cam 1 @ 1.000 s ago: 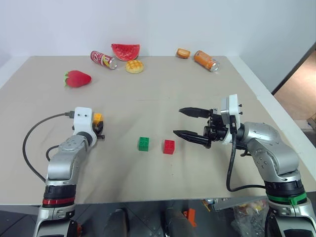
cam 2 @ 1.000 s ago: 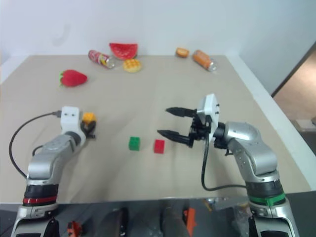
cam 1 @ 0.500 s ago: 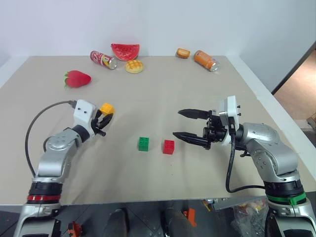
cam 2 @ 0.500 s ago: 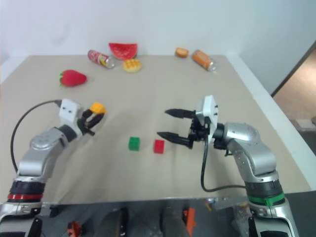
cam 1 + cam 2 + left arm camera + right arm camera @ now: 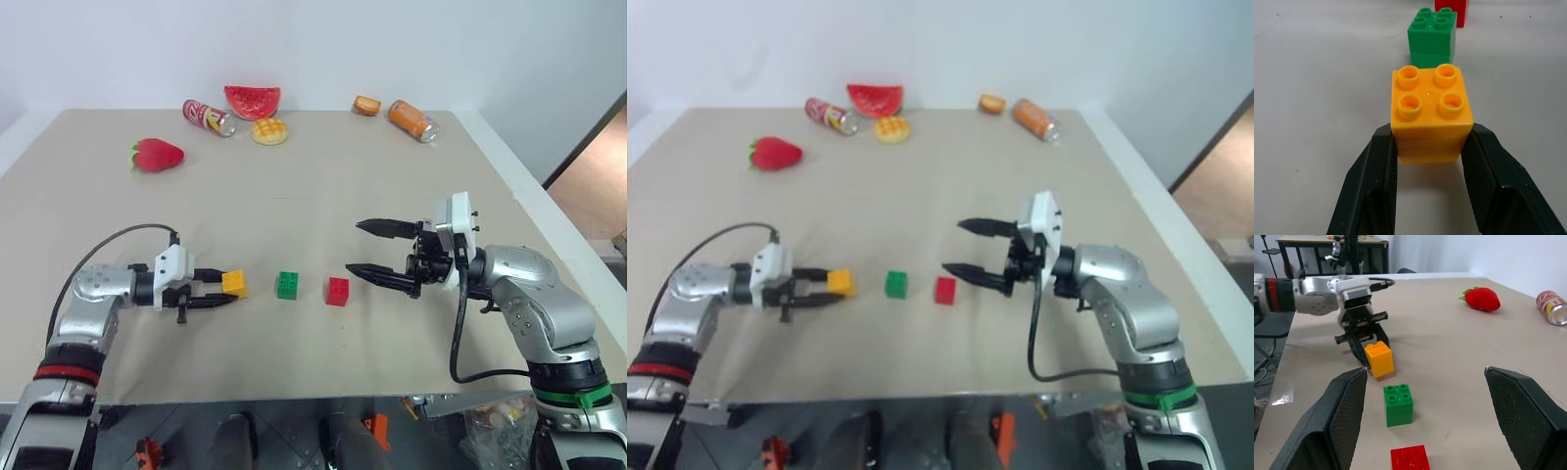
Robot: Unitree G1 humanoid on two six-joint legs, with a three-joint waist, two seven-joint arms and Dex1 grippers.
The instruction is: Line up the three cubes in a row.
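I take the middle cube (image 5: 288, 285) on the desk (image 5: 323, 186) as my landmark. Just to its right sits a second cube (image 5: 337, 291), and just to its left is the third cube (image 5: 234, 283), between the fingers of my left end effector (image 5: 223, 293). My right end effector (image 5: 361, 250) hangs right of the second cube. Far behind the landmark, to its left, lies a strawberry (image 5: 156, 155).

No legible text — the markings on the two cans (image 5: 208, 117) (image 5: 409, 119) cannot be read.
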